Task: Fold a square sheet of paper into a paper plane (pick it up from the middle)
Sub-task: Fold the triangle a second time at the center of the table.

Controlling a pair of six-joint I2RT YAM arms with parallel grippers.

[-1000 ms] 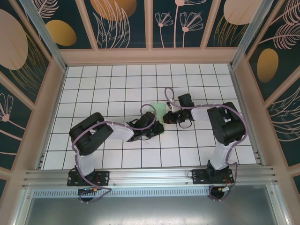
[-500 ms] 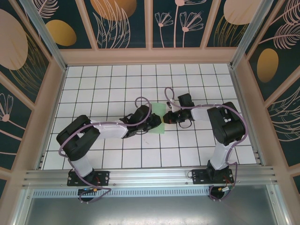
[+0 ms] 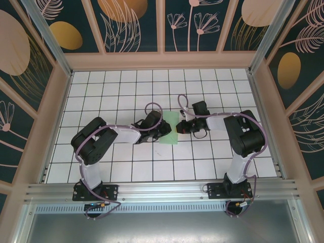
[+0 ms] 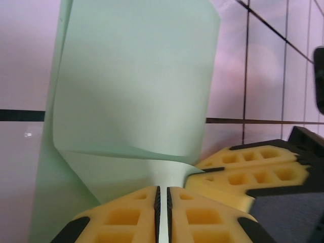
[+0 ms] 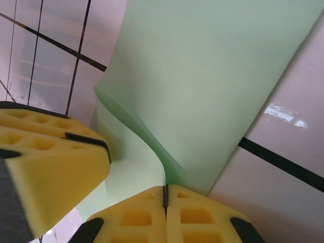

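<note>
Clearly mid-fold, the thin pale mint-green square sheet of paper [image 3: 172,137] lay near the middle of the white gridded table [image 3: 116,91], one flap curled over (not yet creased). The right gripper [image 5: 165,195] pinched its edge, pads pressed together; the left gripper's pads were slightly apart over the paper. Next, I judged, the flap needed lowering and pressing flat.

**Square sheet of paper** [image 4: 136,81]: plain pale mint-green, unmarked.
**Table** [image 3: 126,91]: glossy white squares ruled by a thin black grid.
**Left gripper** [image 4: 163,202] and **right gripper** [image 5: 165,195]: yellow pads patterned with cell-like recesses and trimmed in black.
**Left arm** [image 3: 96,144] and **right arm** [image 3: 245,134]: black joints and white links, trailed by lilac cable [image 3: 178,101].
**Walls** [image 3: 134,25]: dark teal panels with peach and orange ovals and pale line-drawn leaves and flowers, between pale pinkish-beige strips [image 3: 161,25].
</note>
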